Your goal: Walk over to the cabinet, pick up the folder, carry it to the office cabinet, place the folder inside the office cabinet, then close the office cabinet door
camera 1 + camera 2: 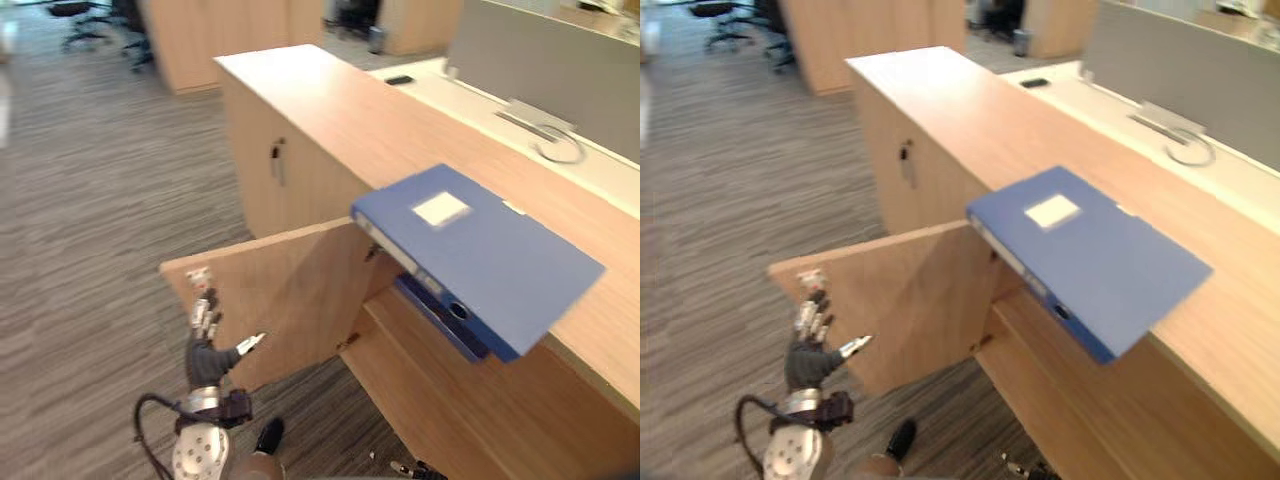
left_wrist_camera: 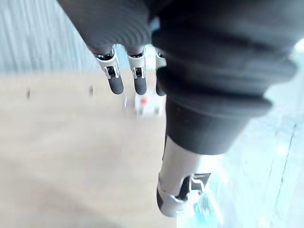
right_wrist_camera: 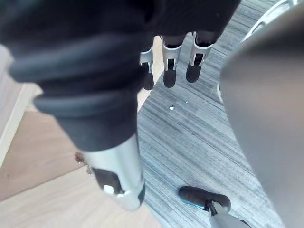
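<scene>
A blue folder (image 1: 480, 250) with a white label lies flat on the long wooden office cabinet's top (image 1: 350, 110). Its spine side overhangs the front edge, above the open compartment (image 1: 440, 390). The cabinet door (image 1: 290, 290) stands swung wide open toward me. My left hand (image 1: 205, 350) is raised by the door's outer edge, open with fingers straight and thumb spread. In the left wrist view the left hand (image 2: 209, 71) shows its fingers (image 2: 115, 80) straight in front of the door's wood. My right hand (image 3: 95, 61) hangs open over the carpet, holding nothing.
A closed cabinet door with a keyhole (image 1: 277, 160) sits left of the open one. Behind the cabinet runs a white desk with a grey divider (image 1: 540, 60) and a small black object (image 1: 399, 80). Grey carpet (image 1: 100, 200) spreads to the left, with office chairs (image 1: 80, 15) far back.
</scene>
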You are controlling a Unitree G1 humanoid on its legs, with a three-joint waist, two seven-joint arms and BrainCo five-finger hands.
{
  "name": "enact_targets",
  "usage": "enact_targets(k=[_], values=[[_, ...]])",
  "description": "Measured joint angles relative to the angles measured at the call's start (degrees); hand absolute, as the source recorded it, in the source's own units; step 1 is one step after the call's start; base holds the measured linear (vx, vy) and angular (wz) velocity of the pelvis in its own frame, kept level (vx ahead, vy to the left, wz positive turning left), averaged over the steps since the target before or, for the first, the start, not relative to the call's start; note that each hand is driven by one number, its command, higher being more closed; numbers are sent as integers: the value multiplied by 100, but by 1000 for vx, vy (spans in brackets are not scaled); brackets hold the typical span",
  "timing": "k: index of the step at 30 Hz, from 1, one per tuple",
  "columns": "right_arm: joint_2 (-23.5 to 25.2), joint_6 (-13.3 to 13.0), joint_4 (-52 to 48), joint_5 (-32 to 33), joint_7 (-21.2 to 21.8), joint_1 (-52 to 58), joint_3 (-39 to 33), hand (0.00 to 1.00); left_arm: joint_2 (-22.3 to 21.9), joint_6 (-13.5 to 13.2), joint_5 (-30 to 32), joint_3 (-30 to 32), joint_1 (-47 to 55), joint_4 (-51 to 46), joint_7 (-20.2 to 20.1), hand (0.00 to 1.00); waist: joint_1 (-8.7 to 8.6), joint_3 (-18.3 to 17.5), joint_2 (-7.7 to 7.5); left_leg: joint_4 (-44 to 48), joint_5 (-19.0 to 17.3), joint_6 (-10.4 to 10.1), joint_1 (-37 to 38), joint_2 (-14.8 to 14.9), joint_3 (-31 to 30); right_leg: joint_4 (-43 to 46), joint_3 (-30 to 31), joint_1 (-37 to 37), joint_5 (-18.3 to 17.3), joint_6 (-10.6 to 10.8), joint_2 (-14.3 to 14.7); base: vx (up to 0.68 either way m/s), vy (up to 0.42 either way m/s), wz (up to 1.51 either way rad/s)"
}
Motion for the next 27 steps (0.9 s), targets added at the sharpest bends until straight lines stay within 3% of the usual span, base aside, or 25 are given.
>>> enact_targets(k=[4, 7, 11, 19, 27], values=[[100, -21, -135, -1, -105, 47, -54, 0, -56, -104, 911, 6, 123, -660, 640, 0, 87, -8, 36, 271, 5, -4, -158, 66, -82, 28, -407, 250, -133, 2, 191, -105, -43, 57], [99, -33, -137, -6, -167, 75, -78, 0, 17, -197, 1368, -13, 69, -957, 840, 0, 102, -13, 41, 322, 15, -13, -177, 127, -112, -13, -393, 257, -155, -35, 288, -85, -32, 1], [105, -53, -97, -26, -185, 76, -218, 0, 455, -265, 2015, -33, -271, -1176, 1017, 0, -72, -25, 58, 304, 52, -125, -151, 264, -62, -226, -202, 211, -139, -69, 452, -40, -16, -18], [-28, -163, -19, -233, -138, 27, 32, 0, 1312, -441, 2885, -611, -1103, -1230, 1118, 0, -462, -343, 191, -223, -14, -248, 436, 876, 1229, -473, 1317, -412, 17, -284, 563, 23, 17, -86], [-131, -204, -14, -154, -40, -51, 80, 0, 1579, -560, 3258, -935, -1741, -530, 1111, 0, -734, -558, 319, -300, -126, -262, 923, 1100, 2600, -410, 2732, -1032, 87, -310, 499, 58, 15, -91]])
